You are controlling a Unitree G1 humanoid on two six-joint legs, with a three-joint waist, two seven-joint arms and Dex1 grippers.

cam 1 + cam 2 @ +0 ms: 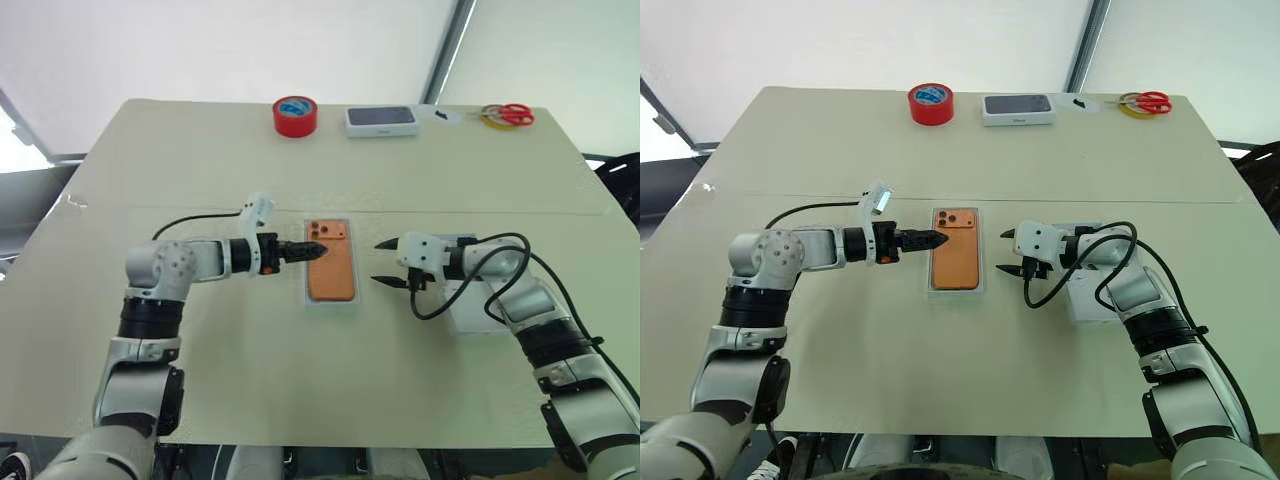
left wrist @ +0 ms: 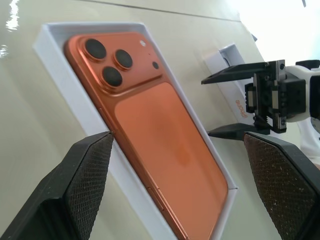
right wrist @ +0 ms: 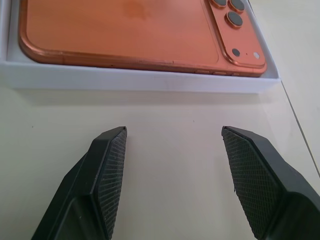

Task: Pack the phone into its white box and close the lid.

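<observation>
Left eye view, near to far: left claw at the camera end of the phone, fingers spread wide, nothing held; in the left wrist view the phone lies between and beyond its pads, no contact visible. Phone sits camera side up inside the white box, roughly mid-surface; its edge looks slightly raised against one wall, so seating may be incomplete (judgement). Right claw just right of the box, jaws parted, empty, apart from the box wall in the right wrist view. The lid lies under the right forearm, toward the right edge of the surface, mostly hidden. Step in hand, as judged: phone placed, lid to be fetched. To do it well: check the phone lies flat first; take the lid by its long sides, bring it level and square over the box, lower evenly, steady the box with the other claw. Far edge: red tape roll, white box with dark face, scissors. Writing: orange lettering on the lid's side in the left wrist view, too small to read.
</observation>
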